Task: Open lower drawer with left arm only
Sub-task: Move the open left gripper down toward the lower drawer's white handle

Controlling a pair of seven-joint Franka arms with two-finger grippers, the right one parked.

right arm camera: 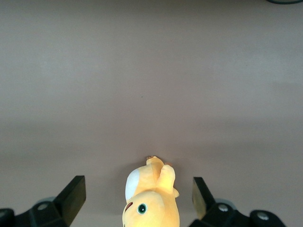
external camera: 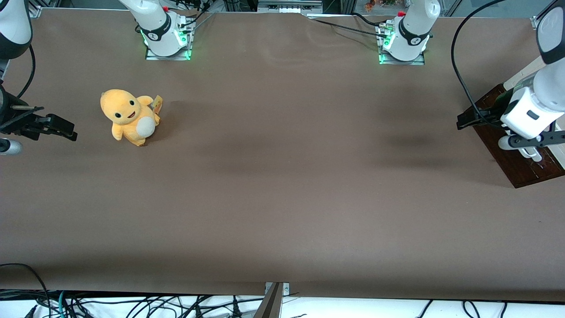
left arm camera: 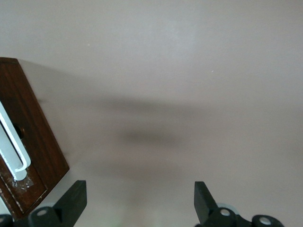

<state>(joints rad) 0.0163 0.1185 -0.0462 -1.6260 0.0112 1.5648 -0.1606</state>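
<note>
Table (external camera: 282,185) edge sits closest to the front camera: matte brown cloth, flat, faintly creased, bare across its middle. Toward the parked arm's end I note a plush toy (external camera: 129,115), soft yellow pile with a pale belly, lying face up. Well apart from it, at the working arm's end, is the cabinet with the drawer (external camera: 514,152): dark-brown varnished wood, glossy, square-cornered, low on the table.

End effector (external camera: 471,119) hangs above the table just beside the drawer front, on the side toward the table's middle. From the wrist camera I read the fingers (left arm camera: 73,201) as spread wide, released, nothing between them. Handle (left arm camera: 13,144) is a slim white bar, smooth, standing off the wood with a gap beneath, its end bent back into the front. It lies off to one side of the fingers, not between them.

My judgement: approach phase, drawer not yet gripped; I cannot tell how far it stands out. To do this step well I would shift sideways until the bar is centred between the fingers, align them square across it, descend, clench, then pull straight along the drawer's travel. A skewed pull could bind the drawer or drag the light cabinet.
</note>
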